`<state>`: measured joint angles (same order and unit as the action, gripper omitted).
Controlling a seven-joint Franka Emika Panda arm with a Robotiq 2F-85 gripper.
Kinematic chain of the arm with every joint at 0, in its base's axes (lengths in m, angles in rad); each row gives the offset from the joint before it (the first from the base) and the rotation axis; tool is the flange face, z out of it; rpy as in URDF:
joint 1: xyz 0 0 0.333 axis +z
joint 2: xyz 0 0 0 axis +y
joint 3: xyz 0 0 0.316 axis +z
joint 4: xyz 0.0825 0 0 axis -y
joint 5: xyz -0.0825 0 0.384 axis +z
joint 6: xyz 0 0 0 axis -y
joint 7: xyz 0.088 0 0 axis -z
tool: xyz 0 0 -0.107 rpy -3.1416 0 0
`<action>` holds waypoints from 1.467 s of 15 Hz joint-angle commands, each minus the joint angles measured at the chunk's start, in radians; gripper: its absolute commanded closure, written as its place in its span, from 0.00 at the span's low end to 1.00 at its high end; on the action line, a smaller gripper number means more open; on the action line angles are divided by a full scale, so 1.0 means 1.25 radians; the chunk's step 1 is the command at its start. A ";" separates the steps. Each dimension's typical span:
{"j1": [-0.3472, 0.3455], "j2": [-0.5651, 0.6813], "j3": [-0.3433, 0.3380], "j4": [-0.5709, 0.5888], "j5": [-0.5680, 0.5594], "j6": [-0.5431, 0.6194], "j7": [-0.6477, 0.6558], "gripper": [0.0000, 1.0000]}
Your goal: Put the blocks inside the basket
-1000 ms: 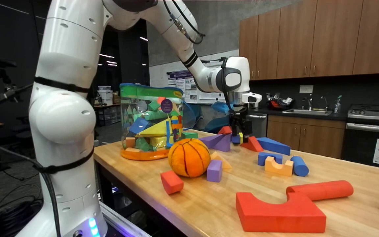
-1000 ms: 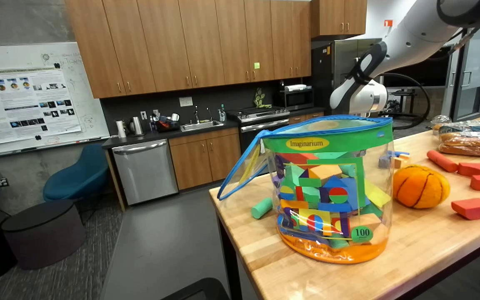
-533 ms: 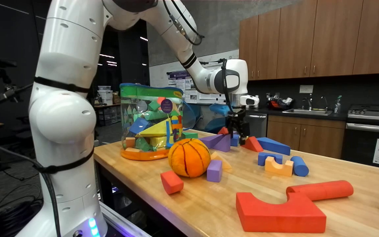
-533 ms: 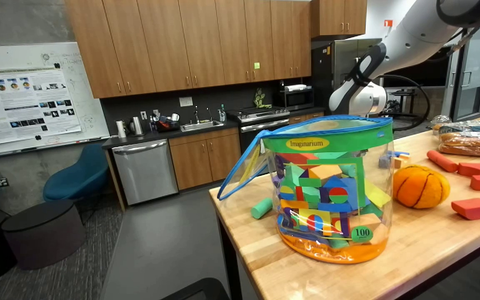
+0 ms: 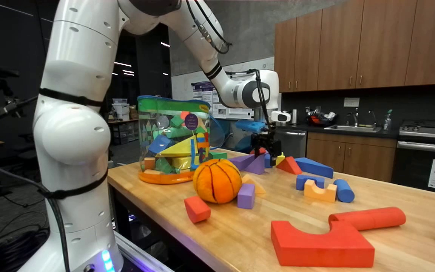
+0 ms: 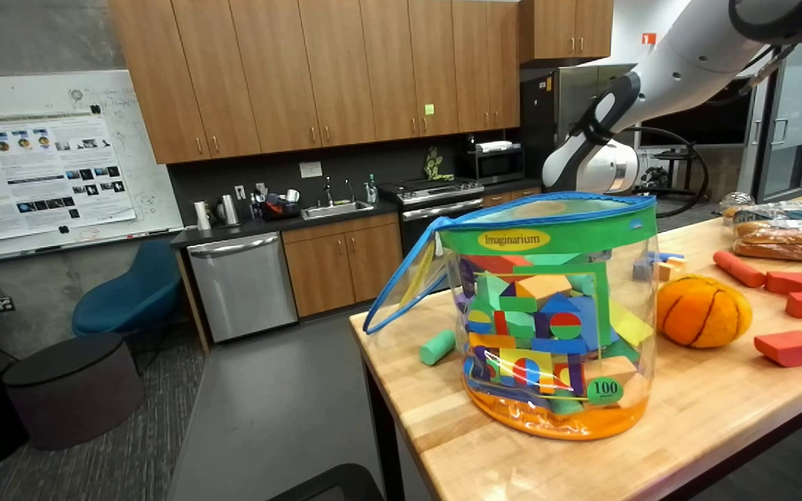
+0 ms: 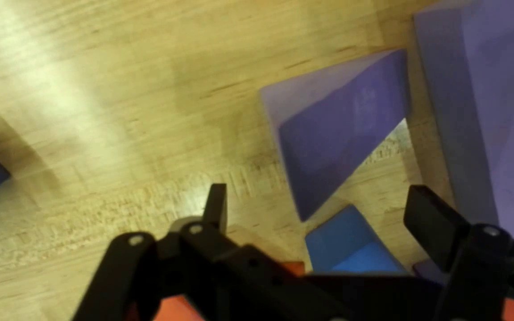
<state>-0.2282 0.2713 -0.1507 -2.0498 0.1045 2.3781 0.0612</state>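
My hand (image 5: 265, 155) had shifted toward the basket (image 5: 164, 105) in an exterior view, its fingers (image 7: 433, 220) wide apart above the table (image 5: 285, 206). Between them, in the wrist view, I saw the tip of a purple triangle (image 7: 337, 129) and a blue block (image 7: 348, 240), with a larger purple piece (image 7: 498, 111) past one finger. Farther out, a purple brick (image 5: 246, 196) and a red half-round (image 5: 197, 209) sat near the orange ball (image 5: 217, 181), a red arch (image 5: 321, 247) well apart. The basket stood upright, lid (image 6: 411, 282) hanging open, blocks (image 6: 544, 287) heaped inside, a green cylinder (image 6: 437, 348) just beside it.
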 commanded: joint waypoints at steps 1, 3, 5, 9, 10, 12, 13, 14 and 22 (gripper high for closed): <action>0.007 -0.019 0.010 -0.014 0.014 -0.001 -0.047 0.00; 0.008 -0.014 0.010 -0.009 0.005 -0.011 -0.047 0.00; 0.006 -0.012 0.009 -0.011 0.008 -0.015 -0.049 0.00; 0.007 -0.012 0.001 -0.013 -0.001 -0.040 -0.035 0.00; 0.006 -0.013 0.002 -0.015 0.003 -0.045 -0.041 0.00; 0.007 -0.012 -0.001 -0.014 0.001 -0.054 -0.035 0.00; 0.007 -0.013 -0.003 -0.015 0.000 -0.057 -0.034 0.00; 0.007 -0.013 -0.003 -0.017 -0.001 -0.057 -0.034 0.00; 0.009 -0.013 -0.006 -0.018 -0.005 -0.063 -0.031 0.42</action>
<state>-0.2258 0.2711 -0.1475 -2.0620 0.1039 2.3131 0.0223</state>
